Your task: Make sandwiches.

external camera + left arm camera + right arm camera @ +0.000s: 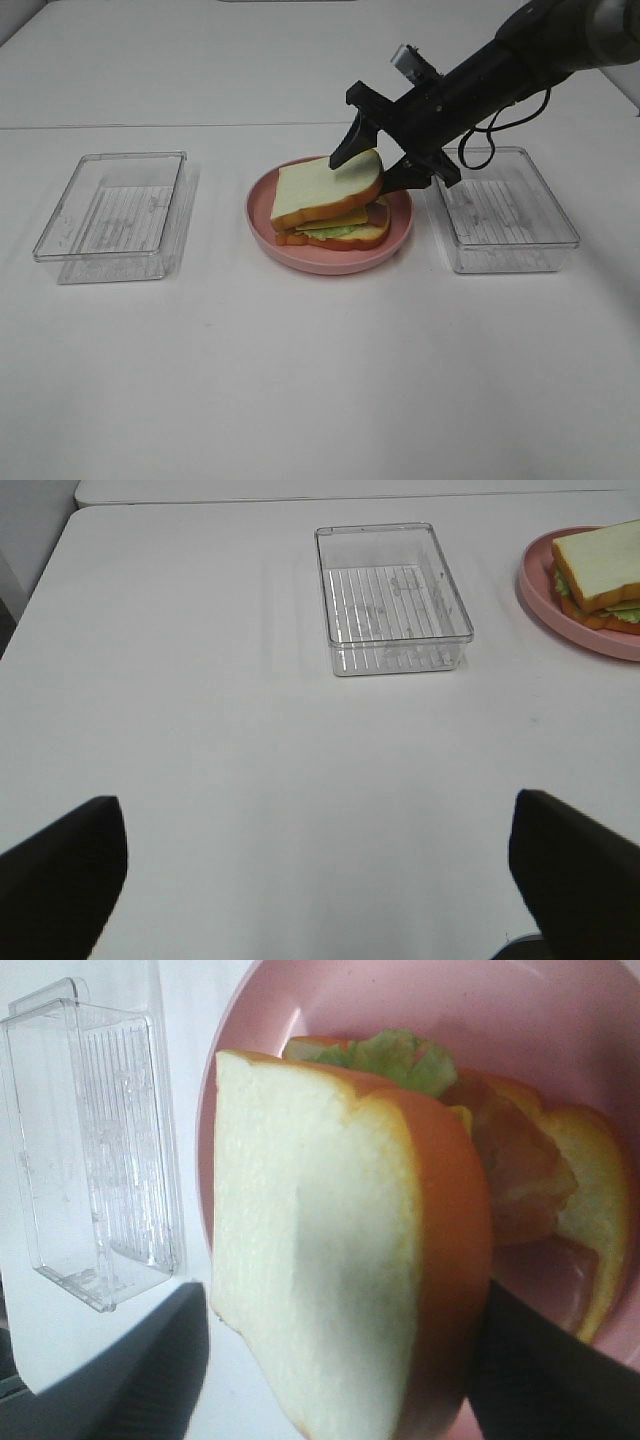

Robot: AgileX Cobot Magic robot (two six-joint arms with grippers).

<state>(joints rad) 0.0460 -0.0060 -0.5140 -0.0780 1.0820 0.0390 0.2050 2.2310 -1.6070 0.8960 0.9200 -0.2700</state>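
Surroundings: a white table [300, 380] carries a pink round plate [262, 222] in the middle, with a clear ribbed plastic tray [110, 215] well apart on its left and a second clear plastic tray [505, 215] just beside it on its right.
In the way: the black right arm [500, 70] reaches across the right-hand tray's far corner to the plate.
Sandwich: the toy sandwich [335, 212] lies on the plate, built from a white bread slice with orange-brown crust [325, 190] on top, a yellow cheese square [345, 220], ruffled green lettuce [330, 232] and a bottom slice.
Direction: the top slice is tilted, its right end raised; its long axis runs left to right.
Containers: both trays hold nothing visible; the plate holds only the sandwich.
Right gripper [385, 165]: jaws parted on either side of the top slice's raised end; grip cannot be told.
Left gripper [320, 880]: jaws spread wide over bare table, holding nothing.
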